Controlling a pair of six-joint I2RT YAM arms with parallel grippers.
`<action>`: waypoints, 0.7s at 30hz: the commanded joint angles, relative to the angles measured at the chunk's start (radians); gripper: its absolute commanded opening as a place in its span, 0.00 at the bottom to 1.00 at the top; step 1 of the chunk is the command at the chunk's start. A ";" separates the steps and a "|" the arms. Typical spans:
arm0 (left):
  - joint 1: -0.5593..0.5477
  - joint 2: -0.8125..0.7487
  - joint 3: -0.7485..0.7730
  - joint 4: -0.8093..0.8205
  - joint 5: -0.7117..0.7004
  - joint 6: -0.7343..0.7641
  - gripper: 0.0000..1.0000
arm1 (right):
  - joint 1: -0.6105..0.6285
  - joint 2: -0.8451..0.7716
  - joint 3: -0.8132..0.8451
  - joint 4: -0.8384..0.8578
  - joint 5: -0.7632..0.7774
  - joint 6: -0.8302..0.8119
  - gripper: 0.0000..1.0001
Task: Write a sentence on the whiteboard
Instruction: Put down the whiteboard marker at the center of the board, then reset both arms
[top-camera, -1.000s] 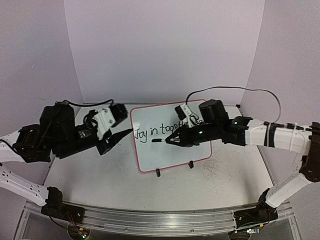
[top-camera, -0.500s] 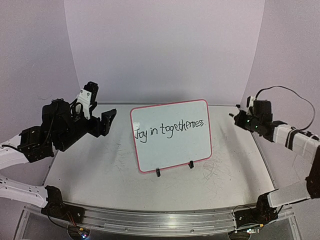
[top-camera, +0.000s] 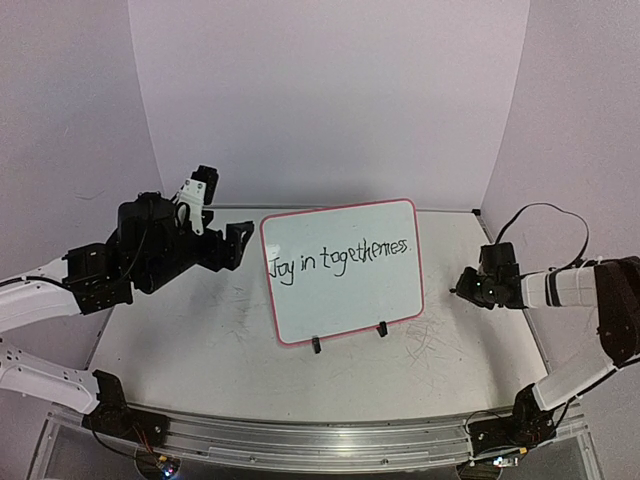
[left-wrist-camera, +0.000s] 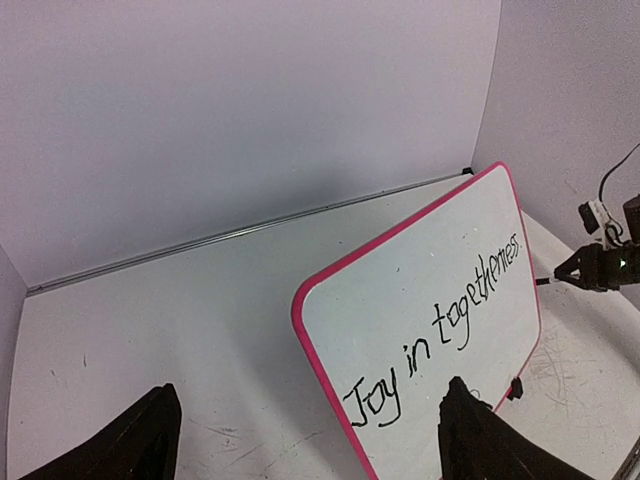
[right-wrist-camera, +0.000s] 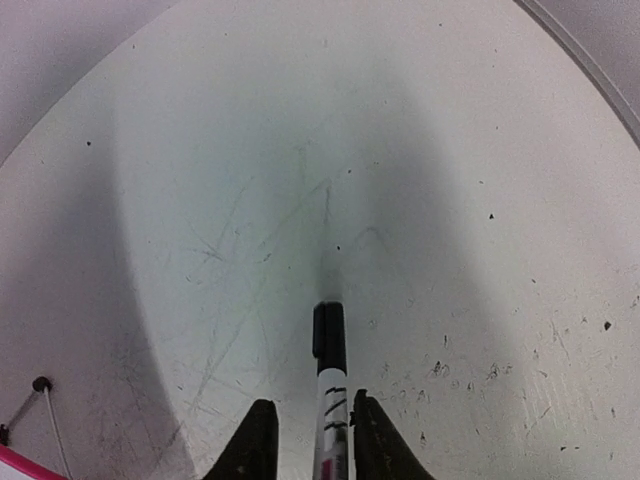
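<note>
The whiteboard (top-camera: 345, 290) stands upright in the middle of the counter (top-camera: 200, 340), with the sentence on it. The left pincer (top-camera: 236, 247), wide and empty, is raised well above the counter, clear of its left edge. The right pincer (right-wrist-camera: 312, 415), well apart, is narrow around a marker (right-wrist-camera: 330, 350), but I cannot tell if it grips; if loose, the marker may drop and roll.

One small pink-rimmed rectangular whiteboard (top-camera: 345, 290). Two small black clip feet (top-camera: 316, 345). One black-capped white marker pen (right-wrist-camera: 330, 385). Two black-and-white robot arms (top-camera: 150, 250). One scuffed white tabletop (top-camera: 250, 360).
</note>
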 joint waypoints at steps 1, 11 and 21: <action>0.017 -0.003 0.071 0.053 0.012 -0.023 0.91 | 0.019 0.003 -0.020 0.050 0.028 0.039 0.34; 0.017 -0.008 0.175 0.046 -0.026 0.088 0.97 | 0.018 -0.388 0.104 -0.223 0.126 -0.117 0.79; 0.019 -0.059 0.328 0.050 -0.042 0.167 0.99 | 0.019 -0.826 0.418 -0.365 0.082 -0.351 0.98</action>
